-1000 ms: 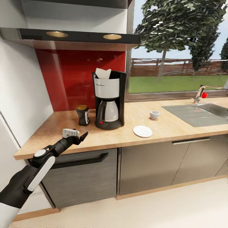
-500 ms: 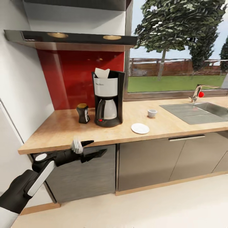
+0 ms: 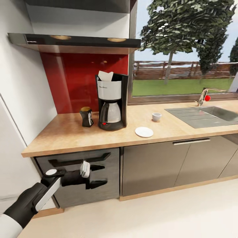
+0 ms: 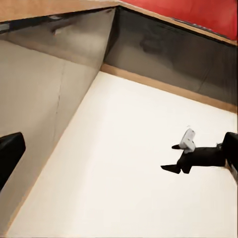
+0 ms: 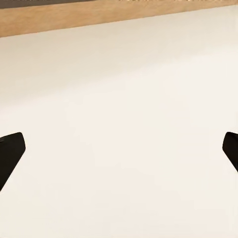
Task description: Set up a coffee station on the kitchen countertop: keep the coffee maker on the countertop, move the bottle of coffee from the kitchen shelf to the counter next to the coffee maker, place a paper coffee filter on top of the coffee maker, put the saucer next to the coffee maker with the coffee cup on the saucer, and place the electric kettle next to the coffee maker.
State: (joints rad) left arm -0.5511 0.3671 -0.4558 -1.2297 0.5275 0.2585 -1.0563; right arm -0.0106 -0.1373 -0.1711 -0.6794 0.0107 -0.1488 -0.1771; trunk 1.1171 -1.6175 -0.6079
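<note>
The coffee maker (image 3: 110,102) stands on the kitchen countertop (image 3: 66,138) against the red backsplash. The paper coffee filter (image 3: 105,76) sticks up from its top. Just left of it is the bottle of coffee (image 3: 86,117). To its right, the saucer (image 3: 144,132) lies flat, and the coffee cup (image 3: 156,116) stands apart on the wood behind it. Overhead runs the kitchen shelf (image 3: 72,39). The electric kettle is out of view. Below the counter edge, my left gripper (image 3: 100,175) is open and empty. My right gripper (image 5: 119,153) is open over bare floor and also appears as a small right gripper (image 4: 172,157).
A steel sink (image 3: 205,115) with a faucet (image 3: 206,95) is inset at the counter's right end. Dark cabinet fronts with a long black handle (image 3: 79,159) face my left gripper. A white wall panel (image 3: 19,99) bounds the left, and pale floor (image 3: 148,215) spreads below.
My left arm has dropped from counter-edge height to in front of the cabinet front. The head view has pulled back and shifted slightly. The things on the counter have not moved.
</note>
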